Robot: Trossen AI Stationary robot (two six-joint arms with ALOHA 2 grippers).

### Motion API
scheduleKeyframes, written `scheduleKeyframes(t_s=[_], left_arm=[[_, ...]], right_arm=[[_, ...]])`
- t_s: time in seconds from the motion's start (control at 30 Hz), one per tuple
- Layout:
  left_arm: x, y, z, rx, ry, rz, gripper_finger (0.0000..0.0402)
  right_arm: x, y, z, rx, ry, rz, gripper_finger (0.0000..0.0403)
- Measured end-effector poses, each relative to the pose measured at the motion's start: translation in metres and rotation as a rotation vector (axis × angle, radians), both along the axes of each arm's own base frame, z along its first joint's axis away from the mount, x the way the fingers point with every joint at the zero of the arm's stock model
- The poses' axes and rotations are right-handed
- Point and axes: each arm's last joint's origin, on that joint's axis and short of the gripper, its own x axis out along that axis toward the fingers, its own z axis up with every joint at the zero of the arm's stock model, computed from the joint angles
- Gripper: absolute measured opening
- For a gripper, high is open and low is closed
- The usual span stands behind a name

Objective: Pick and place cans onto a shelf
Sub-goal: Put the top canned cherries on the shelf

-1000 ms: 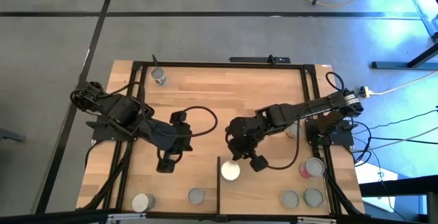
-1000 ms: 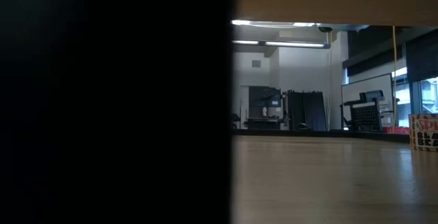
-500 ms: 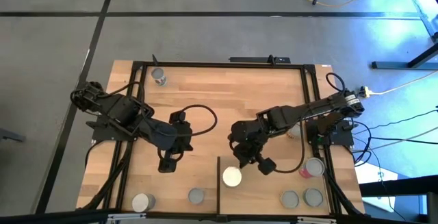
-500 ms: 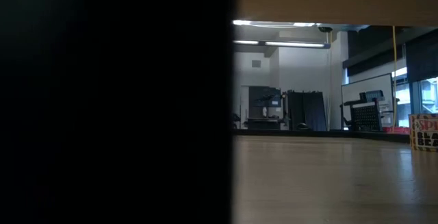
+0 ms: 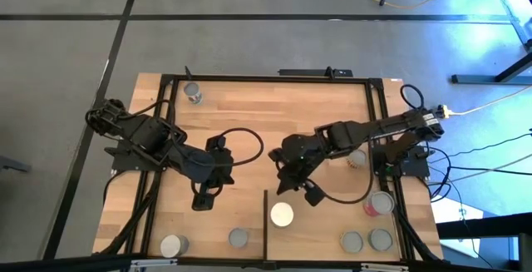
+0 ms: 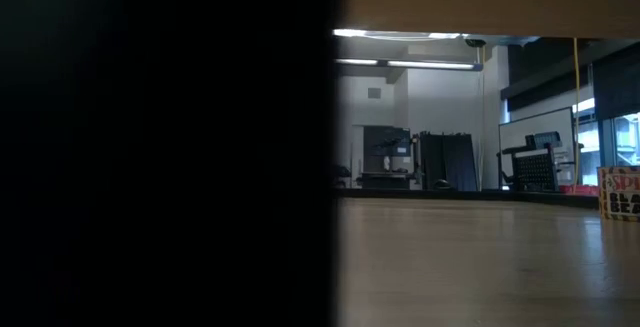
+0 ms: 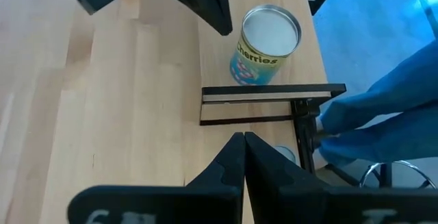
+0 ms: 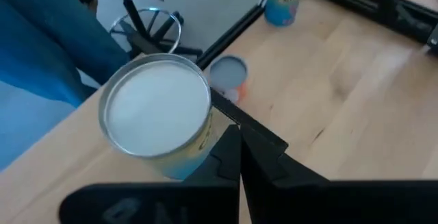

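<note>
A can with a whitish top [image 5: 282, 215] stands upright on the light-wood shelf [image 5: 324, 222], just right of the shelf's black edge strip [image 5: 265, 222]. It also shows in the right wrist view [image 8: 156, 111] and the left wrist view [image 7: 267, 35]. My right gripper [image 5: 287, 190] is shut and stands just behind the can toward the far edge, with a gap between them; its fingertips show in its wrist view [image 8: 233, 138]. My left gripper [image 5: 204, 199] is shut and empty over the table's left middle [image 7: 243, 148].
Several other cans stand about: one at the far left [image 5: 193, 94], one by the right arm [image 5: 356, 157], a red-pink-sided one [image 5: 381, 203], two at the near right [image 5: 352, 241], and two at the near left [image 5: 238, 238]. A person's blue-clad legs [image 7: 383, 114] stand past the near edge.
My right gripper has risen a little near the whitish-topped can. The can has ended a little closer to the near edge than a second ago and stands free. My left arm has kept still.
</note>
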Motion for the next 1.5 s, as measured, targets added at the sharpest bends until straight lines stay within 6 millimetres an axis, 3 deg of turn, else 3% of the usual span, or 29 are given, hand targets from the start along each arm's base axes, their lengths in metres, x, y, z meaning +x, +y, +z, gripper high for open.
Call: scheduleKeyframes(t_s=[0.33, 0.5, 1.5], left_arm=[[0.000, 0.000, 0.000, -0.001, 0.006, -0.004, 0.0000], [-0.001, 0.000, -0.001, 0.002, 0.012, -0.004, 0.0000], [0.000, 0.000, 0.000, -0.011, 0.005, 0.006, 0.0000]], right_arm=[[0.019, 0.001, -0.013, 0.005, -0.050, 0.018, 0.0005], [0.025, 0.004, -0.014, 0.087, -0.051, 0.046, 0.0005], [0.003, 0.003, -0.030, 0.108, 0.212, 0.175, 0.0005]])
